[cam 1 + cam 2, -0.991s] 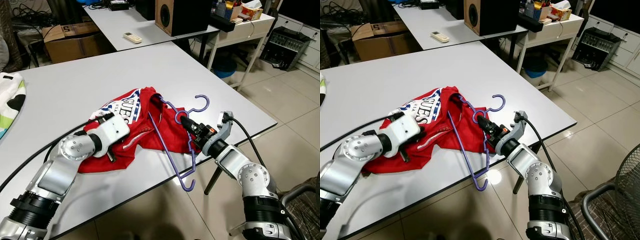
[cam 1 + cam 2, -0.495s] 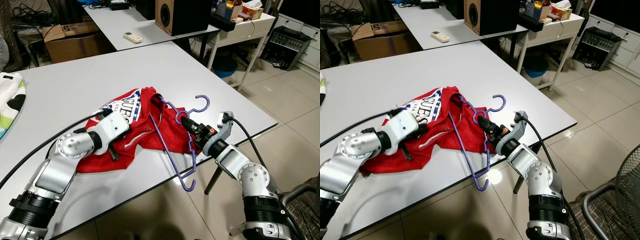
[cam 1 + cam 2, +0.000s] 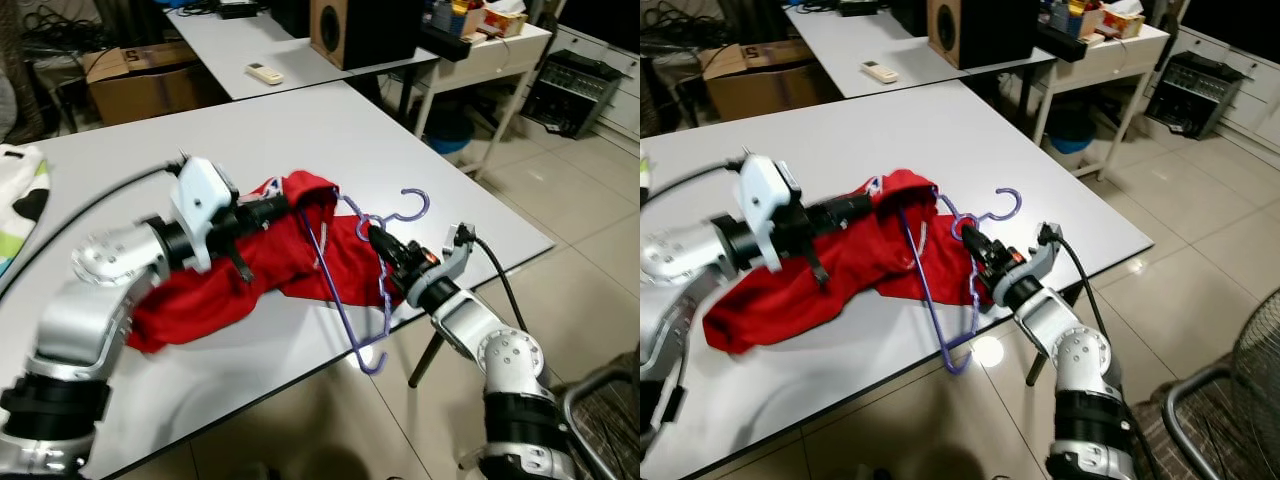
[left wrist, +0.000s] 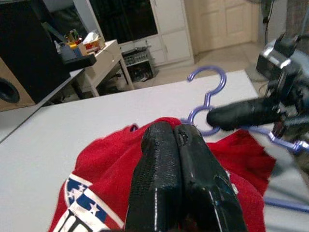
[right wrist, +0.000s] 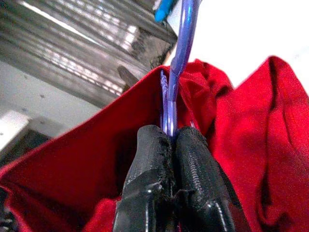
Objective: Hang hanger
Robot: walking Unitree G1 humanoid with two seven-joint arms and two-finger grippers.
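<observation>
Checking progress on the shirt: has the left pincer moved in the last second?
Yes. The left pincer has lifted up with the red shirt in its grip and swung farther across the white table, toward the purple hanger.

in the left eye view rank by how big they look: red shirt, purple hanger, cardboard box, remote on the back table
1. red shirt
2. purple hanger, long but thin
3. cardboard box, though it sits farther back, so its true size against the hanger is unsure
4. remote, clearly smallest

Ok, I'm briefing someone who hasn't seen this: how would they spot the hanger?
On the big white table, find the red shirt near the front edge. The hanger is thin purple wire threaded into it, hook pointing away, pinched by the right gripper.
</observation>
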